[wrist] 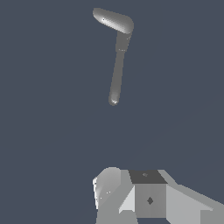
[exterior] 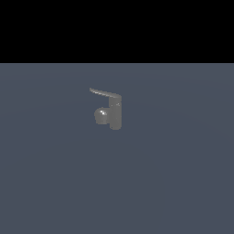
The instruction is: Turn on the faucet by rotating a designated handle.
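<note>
The faucet (exterior: 114,114) is a small dull-grey fixture standing upright on the floor in the middle of the exterior view, with a rounded spout stub (exterior: 101,115) on the exterior view's left. The handle (exterior: 104,94) is a thin curved lever pointing from its top to the exterior view's left. In the wrist view I look down on the faucet's body (wrist: 117,70) and the flat handle (wrist: 113,20). My gripper (wrist: 131,188) shows only as grey blocks at the wrist view's edge. It is well apart from the faucet and holds nothing. Its jaws are not clear.
The faucet stands on a plain blue-grey floor (exterior: 183,183). A black band fills the area above the floor in the exterior view. The arm does not show in the exterior view.
</note>
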